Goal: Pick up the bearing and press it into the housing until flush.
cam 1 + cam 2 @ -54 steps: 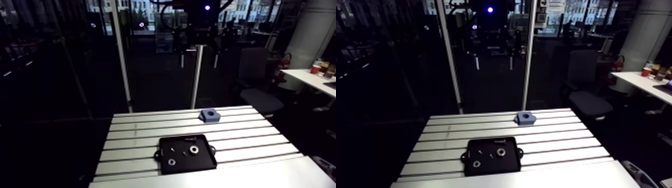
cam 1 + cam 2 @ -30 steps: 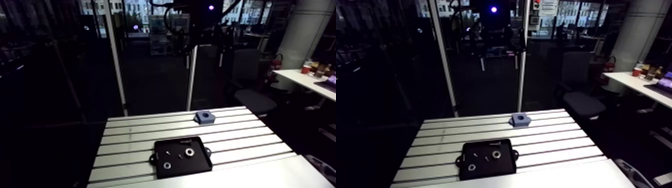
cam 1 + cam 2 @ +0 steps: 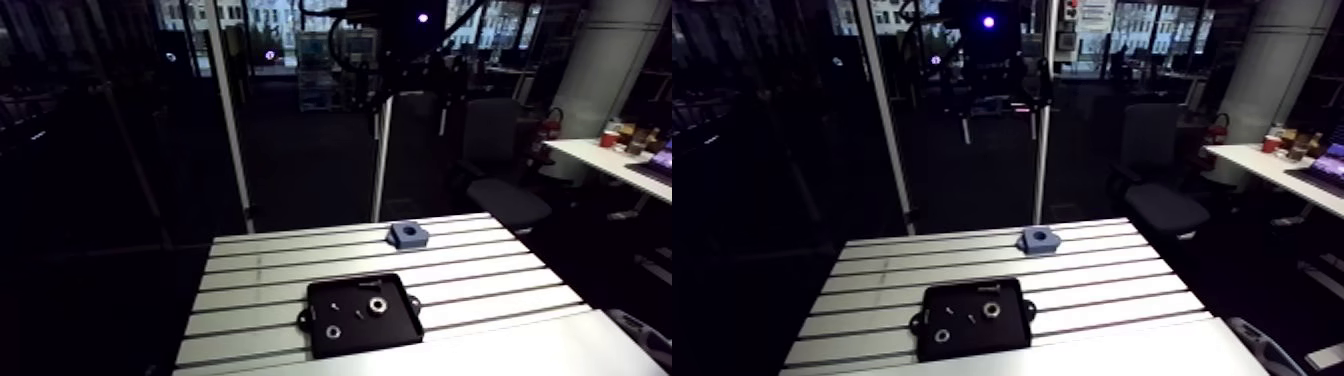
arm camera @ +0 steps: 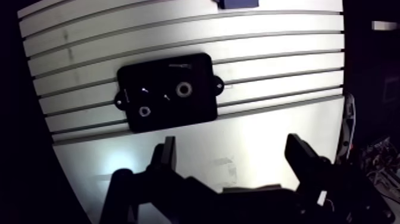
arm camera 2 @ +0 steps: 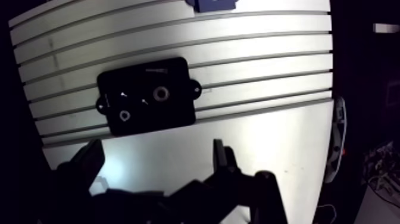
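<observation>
A black tray (image 4: pixel 196 110) lies on the slotted table (image 3: pixel 480 290). In it sits the bearing (image 4: pixel 183 90), a bright metal ring, with a smaller ring (image 4: pixel 144 111) beside it and two tiny pins between them. The blue housing (image 3: pixel 408 234) stands on the table beyond the tray, near the far edge; the wrist view shows only its rim (image 4: pixel 238 3). My gripper (image 4: pixel 232 148) hangs high above the table's smooth front strip, short of the tray. It is open, its fingers (image 4: pixel 168 152) wide apart with nothing between them.
The table's near edge and right edge drop off to the dark floor. A broad bare strip of smooth plate (image 4: pixel 250 137) lies under the gripper, in front of the tray.
The arm view has shifted a little, so the camera moved. The tray, rings and housing lie where they were.
</observation>
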Controlling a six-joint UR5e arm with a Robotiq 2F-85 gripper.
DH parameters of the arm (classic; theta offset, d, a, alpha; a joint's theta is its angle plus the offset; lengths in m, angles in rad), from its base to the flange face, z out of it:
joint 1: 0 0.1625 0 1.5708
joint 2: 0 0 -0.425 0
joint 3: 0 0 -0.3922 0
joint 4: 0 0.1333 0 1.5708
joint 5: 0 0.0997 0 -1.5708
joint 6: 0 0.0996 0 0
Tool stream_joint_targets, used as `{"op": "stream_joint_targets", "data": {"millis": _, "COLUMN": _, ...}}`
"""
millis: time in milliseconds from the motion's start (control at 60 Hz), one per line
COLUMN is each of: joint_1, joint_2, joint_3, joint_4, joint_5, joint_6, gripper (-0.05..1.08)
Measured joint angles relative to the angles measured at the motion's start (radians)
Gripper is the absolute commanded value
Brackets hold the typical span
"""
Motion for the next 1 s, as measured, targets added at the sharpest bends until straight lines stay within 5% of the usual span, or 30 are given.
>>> {"op": "stream_joint_targets", "data": {"millis": 650, "joint_1": 0.002, "joint_2": -0.005, "joint_3": 0.145, "joint_4": -0.136, "joint_5": 0.013, "joint_6": -0.088, "gripper": 0.00}}
{"op": "stream_joint_targets", "data": {"millis": 1000, "joint_1": -0.040, "joint_2": -0.016, "joint_3": 0.251, "joint_4": -0.228, "joint_5": 0.102, "joint_6": -0.195, "gripper": 0.00}}
